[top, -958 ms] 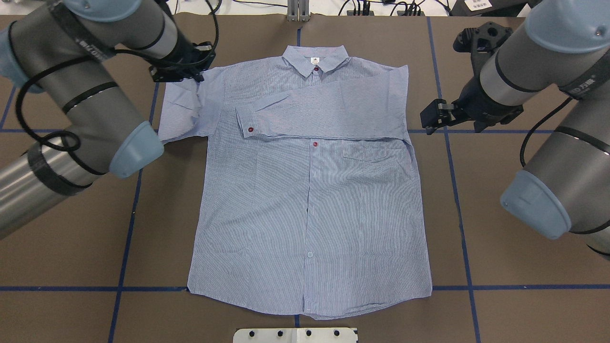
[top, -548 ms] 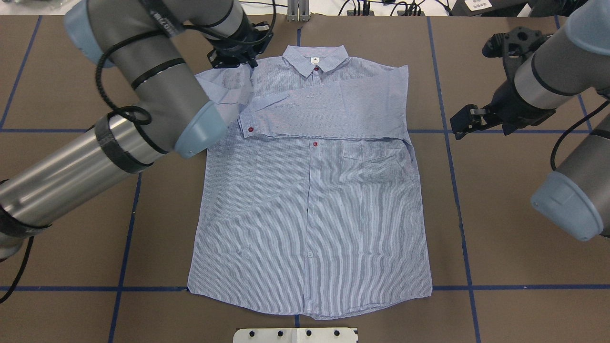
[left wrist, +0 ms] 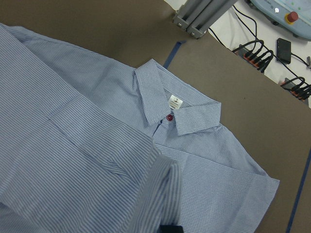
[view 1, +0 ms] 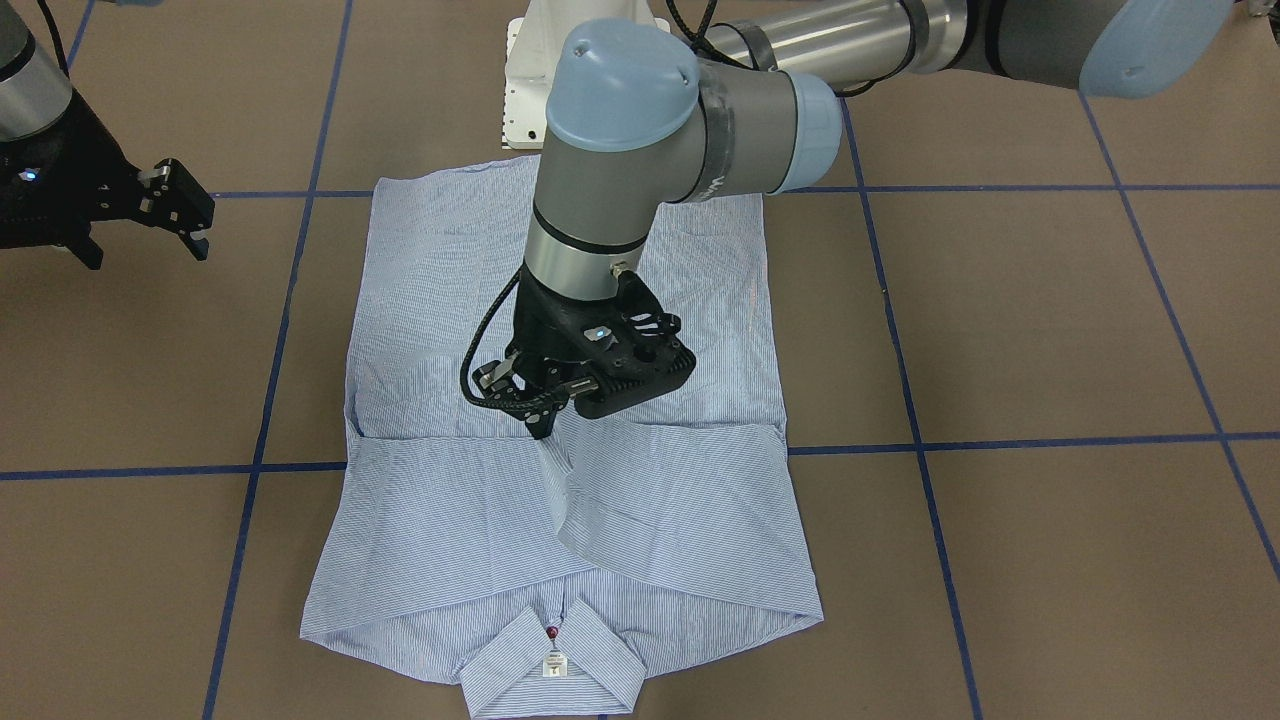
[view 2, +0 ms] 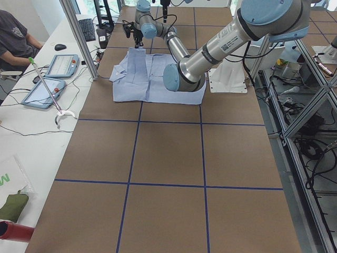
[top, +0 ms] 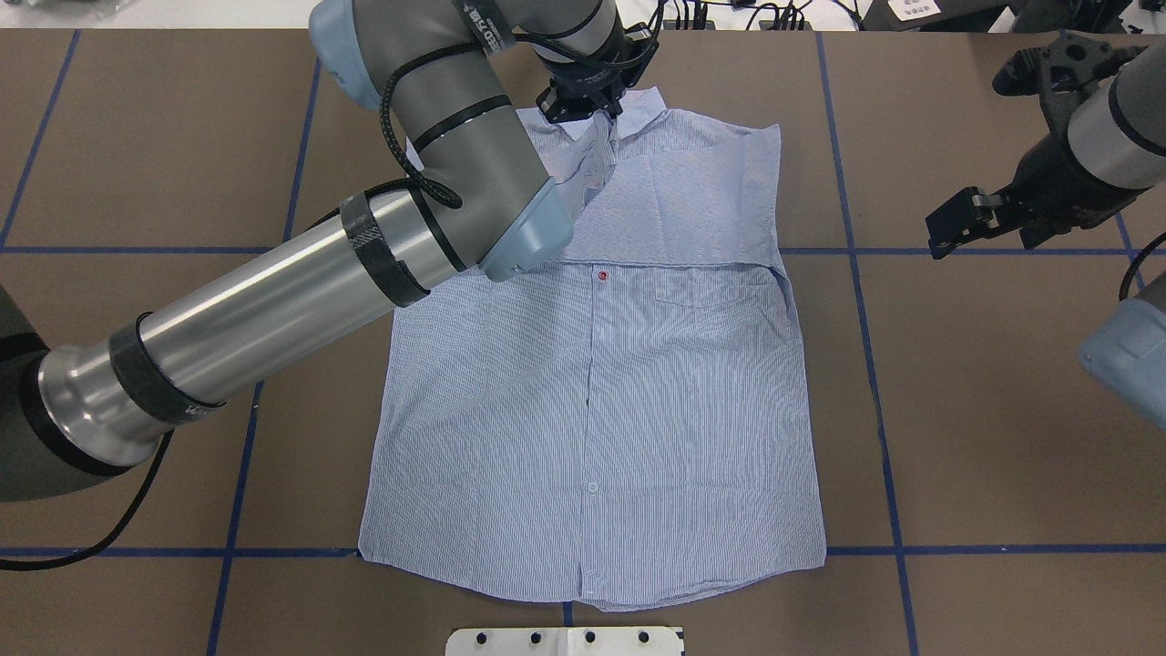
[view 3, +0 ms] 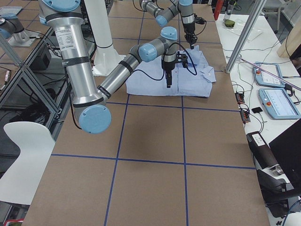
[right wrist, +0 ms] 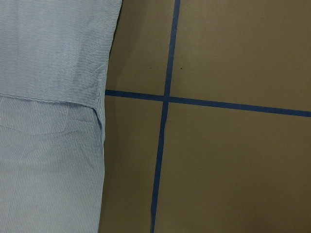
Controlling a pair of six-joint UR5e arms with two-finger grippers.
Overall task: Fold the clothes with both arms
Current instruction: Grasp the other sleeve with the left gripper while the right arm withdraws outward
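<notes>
Right now the left gripper (view 1: 541,418) is pinching the loose sleeve (view 1: 598,502) tight and holding it up over the chest, just on the robot's side of the collar (view 1: 553,650). The shirt (top: 592,410) is lying flat on the brown table (top: 956,410), buttons up. The sleeve is running from its shoulder beside the collar in toward the middle, hanging under the fingers. I am guessing it needs laying flat below the collar. The right gripper (top: 955,226) is waiting open and empty, well away from the collar, so the left one is nearer.
</notes>
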